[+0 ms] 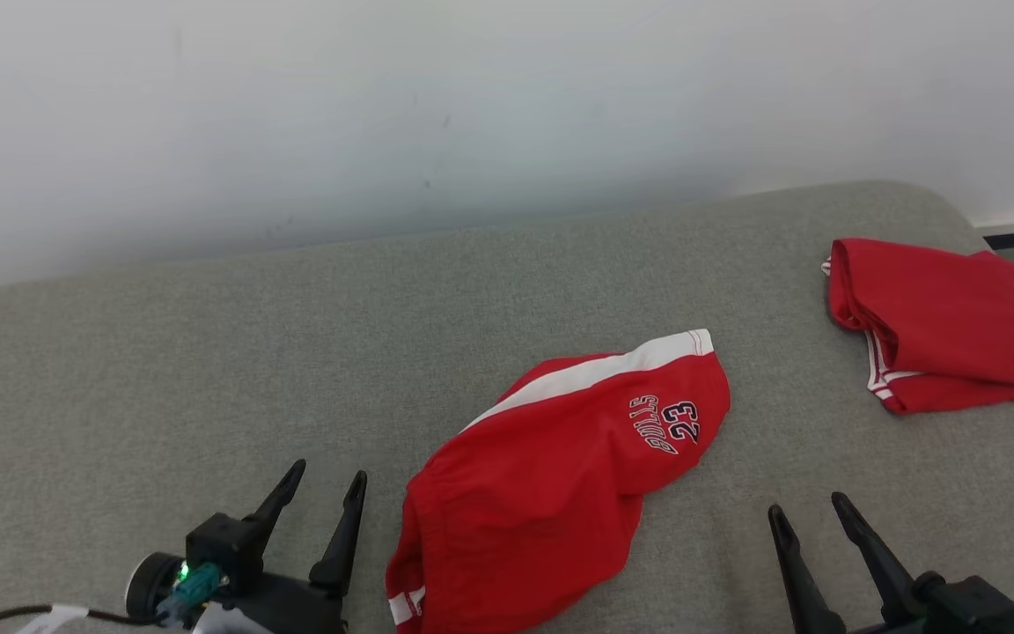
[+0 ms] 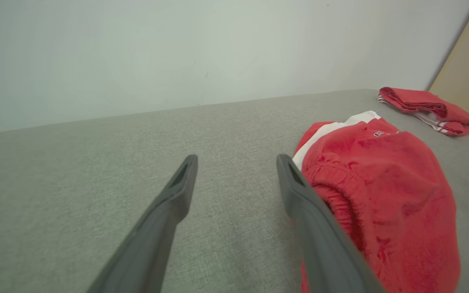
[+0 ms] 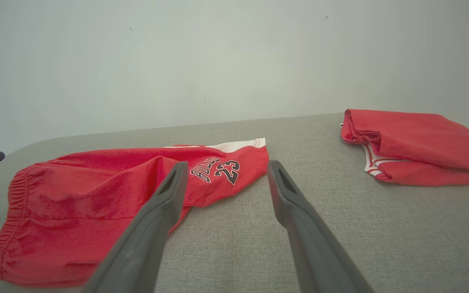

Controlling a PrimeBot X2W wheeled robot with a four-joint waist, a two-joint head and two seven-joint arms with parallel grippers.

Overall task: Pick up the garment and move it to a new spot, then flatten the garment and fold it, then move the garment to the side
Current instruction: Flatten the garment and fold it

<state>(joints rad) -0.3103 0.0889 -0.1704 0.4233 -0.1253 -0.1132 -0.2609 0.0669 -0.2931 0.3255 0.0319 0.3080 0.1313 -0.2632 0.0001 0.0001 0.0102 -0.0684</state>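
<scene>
The garment (image 1: 551, 475) is a pair of red shorts with a white side stripe and a "Bulls 23" print, lying loosely crumpled on the grey cushion (image 1: 208, 370) near the front middle. The left wrist view has the garment (image 2: 385, 199) just right of my fingers, and the right wrist view has the garment (image 3: 96, 195) ahead and to the left. My left gripper (image 1: 327, 480) hovers open just left of its waistband, holding nothing. On the other side, my right gripper (image 1: 811, 511) stands open and apart from the cloth.
A second red garment (image 1: 938, 321) with white trim lies folded at the right end of the cushion, also seen as a red garment (image 3: 413, 142) in the right wrist view. A pale wall (image 1: 472, 106) rises behind. Bare cushion stretches to the left.
</scene>
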